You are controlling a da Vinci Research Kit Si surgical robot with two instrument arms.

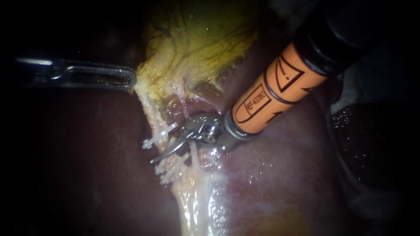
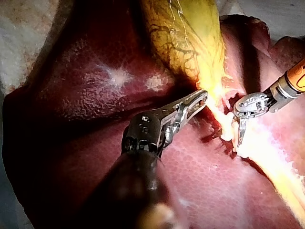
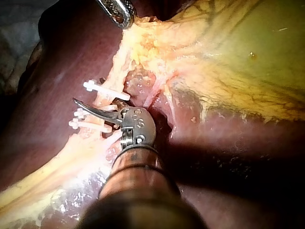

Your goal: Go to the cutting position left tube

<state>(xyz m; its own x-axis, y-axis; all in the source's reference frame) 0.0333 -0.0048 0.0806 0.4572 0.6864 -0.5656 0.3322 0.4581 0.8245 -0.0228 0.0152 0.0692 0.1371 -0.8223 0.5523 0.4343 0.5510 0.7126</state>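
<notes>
Right instrument [image 1: 169, 153] among white clips [image 1: 159, 135]; left instrument [image 1: 130, 81] on gallbladder [image 1: 201, 39] edge.

left instrument [image 2: 204, 96]: jaws clamped on gallbladder [image 2: 186, 43] pale edge | right instrument [image 2: 238, 131]: tip at pale tube [image 2: 225, 123], well apart from left instrument's tip | liver [image 2: 95, 81] beneath both

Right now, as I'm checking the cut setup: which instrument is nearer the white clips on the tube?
Right. The right instrument has its tip lying among the clips; the left instrument is off at the pale edge of the gallbladder, apart from them.
</notes>
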